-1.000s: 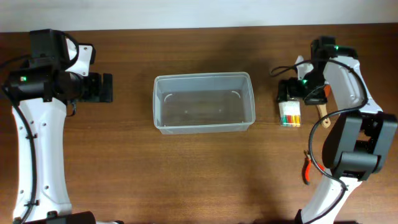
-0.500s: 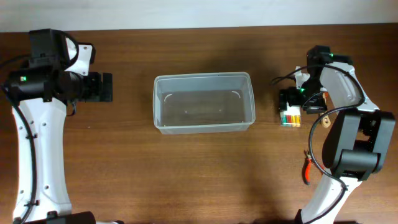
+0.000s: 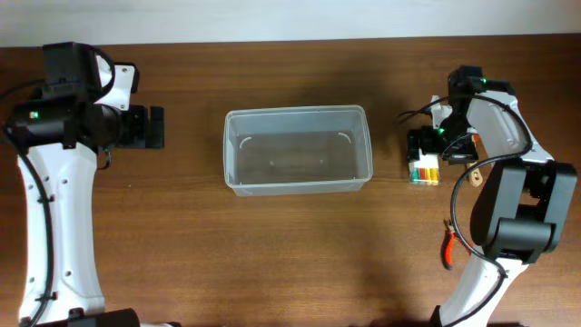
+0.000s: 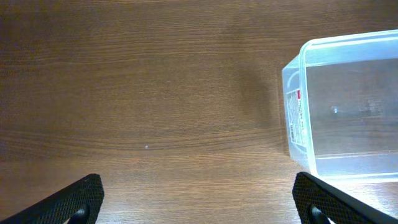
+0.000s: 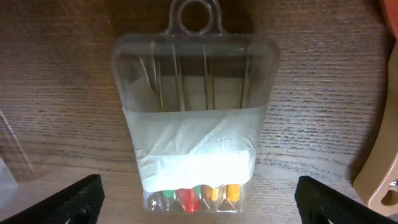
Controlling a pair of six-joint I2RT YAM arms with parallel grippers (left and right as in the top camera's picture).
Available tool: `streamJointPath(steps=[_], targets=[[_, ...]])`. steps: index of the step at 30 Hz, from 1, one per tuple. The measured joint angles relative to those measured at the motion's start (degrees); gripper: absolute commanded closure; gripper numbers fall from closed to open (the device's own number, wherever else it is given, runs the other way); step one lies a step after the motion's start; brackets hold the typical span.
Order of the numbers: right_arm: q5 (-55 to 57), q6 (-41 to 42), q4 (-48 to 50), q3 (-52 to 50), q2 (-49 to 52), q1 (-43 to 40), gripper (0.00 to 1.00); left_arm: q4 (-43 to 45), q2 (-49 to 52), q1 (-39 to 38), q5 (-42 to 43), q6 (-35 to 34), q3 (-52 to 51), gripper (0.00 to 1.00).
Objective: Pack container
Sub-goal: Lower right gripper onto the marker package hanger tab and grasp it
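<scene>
The container (image 3: pixel 298 150), a clear rectangular tub, stands mid-table with nothing in it; its left end shows in the left wrist view (image 4: pixel 348 106). A clear plastic case of coloured-handled small tools (image 5: pixel 195 124) lies right of the tub (image 3: pixel 424 170). My right gripper (image 5: pixel 196 202) is open, low over this case, its fingers on either side of the coloured end and apart from it. My left gripper (image 4: pixel 202 202) is open and empty over bare wood left of the tub.
A tan wooden handle (image 3: pixel 471 163) lies just right of the tool case, at the right edge of the right wrist view (image 5: pixel 380 168). An orange-handled tool (image 3: pixel 448 245) lies near the right arm's base. The table top is dark wood.
The right gripper has moved down from the case's upper end and now sits lower over the case. The left arm has not moved.
</scene>
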Motion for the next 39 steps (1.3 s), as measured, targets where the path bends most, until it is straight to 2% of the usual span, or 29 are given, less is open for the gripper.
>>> streamJointPath(steps=[18,39], targets=[[2.0,0.5,1.3,-0.1,1.9,3.3,0.01,0.0,0.0,0.0,0.0,0.0,0.0,0.01],[3.2,0.3,2.3,-0.1,1.9,3.3,0.01,-0.3,0.0,0.0,0.0,0.0,0.0,0.01]])
